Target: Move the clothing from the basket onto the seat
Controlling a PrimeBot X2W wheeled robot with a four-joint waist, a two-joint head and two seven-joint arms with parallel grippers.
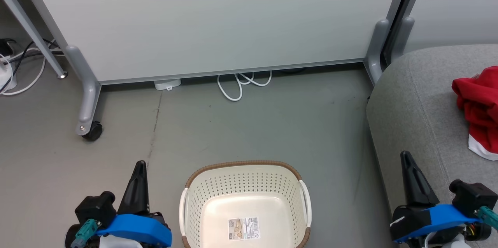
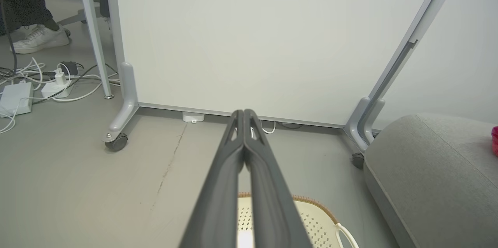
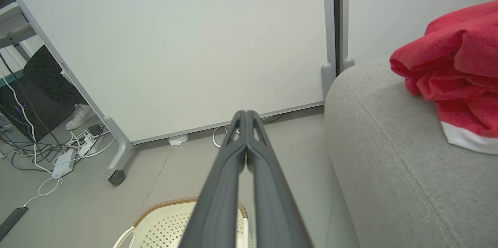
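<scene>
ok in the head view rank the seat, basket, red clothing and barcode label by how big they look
1. seat, cut off by the frame
2. basket, also cropped
3. clothing, partly out of frame
4. barcode label, clearly smallest

Left pincer (image 1: pixel 140 163) and right pincer (image 1: pixel 404 154) are black, tapered, blue-shelled.

I have bare floor (image 1: pixel 272 123) ahead of and beside the basket (image 1: pixel 243 163), blocked further on by the wheeled partition (image 1: pixel 214 18) and at right by the sofa (image 1: pixel 420 104).
</scene>
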